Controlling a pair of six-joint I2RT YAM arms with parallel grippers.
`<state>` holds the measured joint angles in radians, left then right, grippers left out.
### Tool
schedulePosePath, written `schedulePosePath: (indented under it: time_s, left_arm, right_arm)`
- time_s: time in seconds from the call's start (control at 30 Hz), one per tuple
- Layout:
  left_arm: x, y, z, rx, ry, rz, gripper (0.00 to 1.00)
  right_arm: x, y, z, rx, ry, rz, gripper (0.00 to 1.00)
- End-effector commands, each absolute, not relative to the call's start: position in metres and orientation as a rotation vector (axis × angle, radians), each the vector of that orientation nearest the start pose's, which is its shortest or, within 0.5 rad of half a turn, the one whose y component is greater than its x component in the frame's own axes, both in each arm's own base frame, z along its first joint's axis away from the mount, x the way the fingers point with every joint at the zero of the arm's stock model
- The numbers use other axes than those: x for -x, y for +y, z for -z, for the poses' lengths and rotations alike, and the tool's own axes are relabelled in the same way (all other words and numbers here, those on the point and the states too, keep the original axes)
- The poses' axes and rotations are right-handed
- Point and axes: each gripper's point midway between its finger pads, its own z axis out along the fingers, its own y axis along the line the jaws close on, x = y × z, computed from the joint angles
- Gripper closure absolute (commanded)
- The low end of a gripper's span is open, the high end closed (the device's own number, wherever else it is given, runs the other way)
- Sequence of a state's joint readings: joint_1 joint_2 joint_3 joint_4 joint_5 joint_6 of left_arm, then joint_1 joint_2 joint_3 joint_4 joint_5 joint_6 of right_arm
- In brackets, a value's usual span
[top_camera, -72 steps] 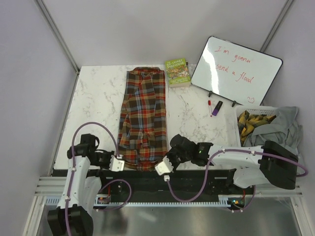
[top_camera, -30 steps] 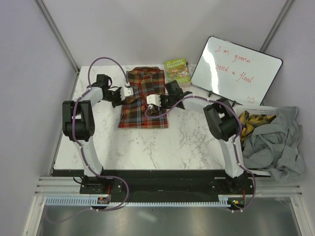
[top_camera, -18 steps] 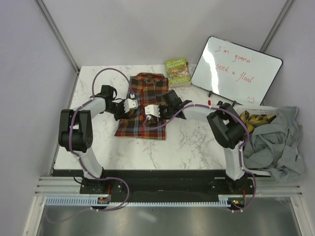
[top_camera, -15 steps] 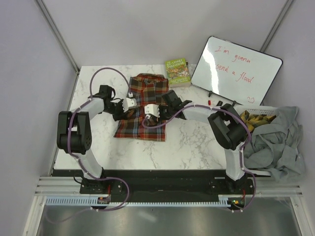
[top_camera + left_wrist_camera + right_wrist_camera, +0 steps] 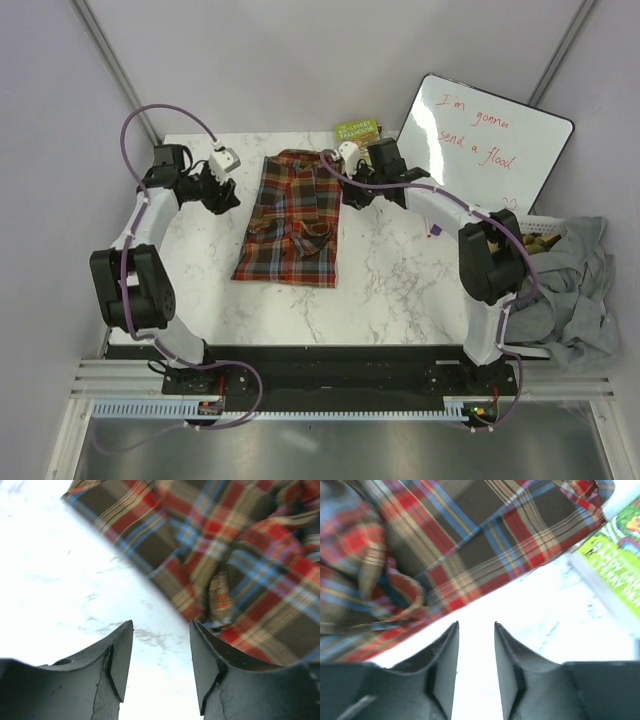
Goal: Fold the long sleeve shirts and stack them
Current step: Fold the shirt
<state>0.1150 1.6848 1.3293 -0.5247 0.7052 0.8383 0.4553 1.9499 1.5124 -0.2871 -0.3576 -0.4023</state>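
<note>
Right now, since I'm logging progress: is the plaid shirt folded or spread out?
Folded: the plaid shirt lies as a compact block, cloth bunched on top.

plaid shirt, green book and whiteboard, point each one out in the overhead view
plaid shirt [image 5: 292, 225]: top external view, middle of the folded body.
green book [image 5: 355, 130]: top external view, front cover, left of the right arm.
whiteboard [image 5: 478, 140]: top external view, white face between the two lines of red writing.
</note>
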Motion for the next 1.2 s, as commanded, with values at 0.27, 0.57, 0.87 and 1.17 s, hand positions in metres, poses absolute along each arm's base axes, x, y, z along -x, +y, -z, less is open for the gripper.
schedulePosePath:
  time_s: [0.27,0.57,0.87,1.17]
  left_arm:
    - [-0.299,-0.174,-0.134,-1.585,1.395,0.493,0.37]
    - [-0.293,-0.208,-0.122,-1.697,1.182,0.435,0.29]
    - [-0.301,-0.227,-0.111,-1.809,1.084,0.383,0.34]
    - [-0.34,-0.236,-0.119,-1.709,1.163,0.353,0.84]
  right_arm:
    - [-0.335,0.318,-0.128,0.608,2.269,-1.168,0.77]
    - [-0.323,0.319,-0.11,0.55,2.309,-1.21,0.8]
    - [-0.309,0.331,-0.099,0.558,2.327,-1.242,0.82]
    - [-0.296,0.326,-0.06,0.553,2.43,-1.196,0.83]
